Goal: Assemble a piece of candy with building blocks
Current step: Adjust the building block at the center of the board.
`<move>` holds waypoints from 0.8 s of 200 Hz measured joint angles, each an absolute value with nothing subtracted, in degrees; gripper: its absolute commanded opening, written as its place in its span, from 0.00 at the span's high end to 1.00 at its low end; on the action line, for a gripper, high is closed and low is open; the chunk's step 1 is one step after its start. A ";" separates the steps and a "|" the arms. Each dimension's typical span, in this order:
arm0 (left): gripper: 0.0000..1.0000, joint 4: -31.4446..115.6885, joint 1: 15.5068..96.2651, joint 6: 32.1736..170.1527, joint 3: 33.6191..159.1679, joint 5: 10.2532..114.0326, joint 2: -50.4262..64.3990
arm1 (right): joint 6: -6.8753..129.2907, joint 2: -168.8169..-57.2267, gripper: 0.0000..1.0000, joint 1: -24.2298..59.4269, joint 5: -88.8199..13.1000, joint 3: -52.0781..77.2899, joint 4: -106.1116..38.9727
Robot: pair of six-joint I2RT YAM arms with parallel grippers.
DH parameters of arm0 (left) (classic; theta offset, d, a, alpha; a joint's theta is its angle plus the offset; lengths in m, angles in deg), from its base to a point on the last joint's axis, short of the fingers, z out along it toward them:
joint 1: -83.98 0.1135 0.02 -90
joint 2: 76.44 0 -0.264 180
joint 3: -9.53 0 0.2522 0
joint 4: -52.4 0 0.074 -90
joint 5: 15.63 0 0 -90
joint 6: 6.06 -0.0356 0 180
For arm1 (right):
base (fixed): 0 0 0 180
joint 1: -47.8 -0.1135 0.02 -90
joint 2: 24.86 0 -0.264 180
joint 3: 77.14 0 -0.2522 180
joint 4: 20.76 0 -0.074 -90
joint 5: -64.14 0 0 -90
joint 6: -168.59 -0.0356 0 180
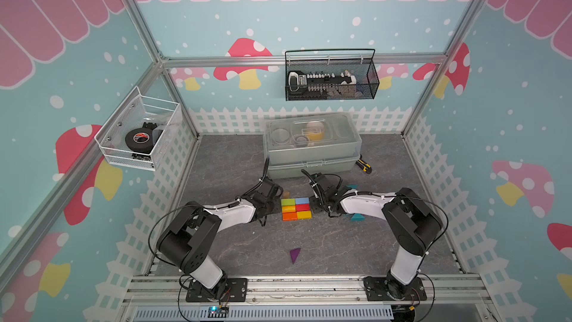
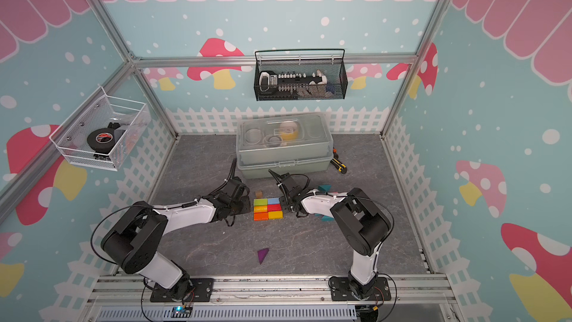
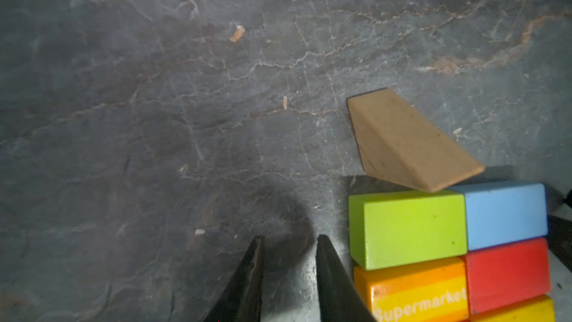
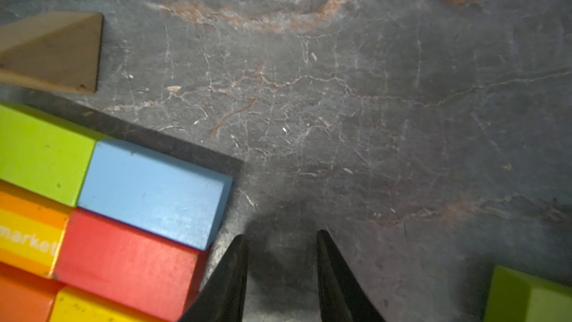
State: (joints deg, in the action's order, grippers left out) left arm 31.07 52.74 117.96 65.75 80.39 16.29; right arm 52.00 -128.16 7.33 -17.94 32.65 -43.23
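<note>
Bench (image 1: pixel 235 243) grey, veined; left gripper (image 3: pixel 290 236) low over it, jaws slightly apart, nothing between. Just right of it, six building blocks (image 1: pixel 295 209) packed flush in two columns: green block (image 3: pixel 408 227) and blue block (image 3: pixel 504 215) at back, striped orange and red mid, orange and yellow at front. Tan prism (image 3: pixel 402 140) just behind green block. Then right gripper (image 4: pixel 281 233) beside blue and red, jaws slightly apart, empty. Teal prisms (image 1: pixel 358 217) further right, partly hidden by arm. Purple prism (image 1: pixel 295 254) alone near front.
</note>
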 measured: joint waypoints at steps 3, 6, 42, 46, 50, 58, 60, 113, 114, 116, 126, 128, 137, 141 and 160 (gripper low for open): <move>0.70 31.26 52.74 117.96 65.81 80.39 16.42 | 52.00 -128.25 0.62 7.33 -17.96 32.56 -43.14; 0.70 31.46 52.74 117.94 65.86 80.39 16.53 | 52.07 -128.34 0.62 7.33 -17.96 32.45 -43.10; 0.70 32.38 52.76 117.72 65.94 80.35 16.90 | 52.33 -128.99 0.63 7.38 -18.22 31.95 -42.33; 0.70 32.40 52.76 117.70 65.92 80.35 16.90 | 52.42 -129.04 0.63 7.38 -18.31 31.95 -42.23; 0.70 32.42 52.76 117.64 65.92 80.33 16.90 | 52.44 -129.06 0.62 7.35 -18.33 31.95 -42.16; 0.70 32.42 52.76 117.55 65.90 80.26 16.90 | 52.46 -129.13 0.62 7.35 -18.37 31.95 -41.98; 0.70 32.44 52.78 117.55 65.90 80.24 16.90 | 52.46 -129.15 0.62 7.35 -18.37 31.93 -41.96; 0.70 35.31 52.85 117.53 64.19 79.58 16.42 | 52.70 -129.37 0.62 7.42 -18.83 31.80 -41.53; 0.70 35.39 52.85 117.53 64.13 79.56 16.37 | 52.70 -129.37 0.62 7.42 -18.86 31.80 -41.53; 0.70 35.46 52.85 117.53 64.06 79.54 16.33 | 52.70 -129.37 0.63 7.42 -18.86 31.80 -41.53; 0.70 35.98 52.85 117.53 63.74 79.50 16.22 | 52.70 -129.37 0.62 7.42 -18.88 31.80 -41.48; 0.70 36.09 52.85 117.50 63.69 79.48 16.22 | 52.70 -129.37 0.62 7.42 -18.88 31.80 -41.48; 0.70 36.40 52.85 117.50 63.49 79.43 16.13 | 52.70 -129.37 0.62 7.42 -18.92 31.80 -41.46; 0.70 36.55 52.85 117.50 63.41 79.39 16.11 | 52.70 -129.37 0.62 7.42 -18.92 31.80 -41.44; 0.70 36.99 52.89 117.35 63.06 79.02 15.91 | 52.70 -129.37 0.62 7.42 -18.99 31.80 -41.37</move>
State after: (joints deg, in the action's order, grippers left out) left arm 36.99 52.89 117.35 63.06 79.02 15.91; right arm 52.70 -129.37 7.42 -18.99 31.80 -41.37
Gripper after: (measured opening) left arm 0.301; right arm 0.376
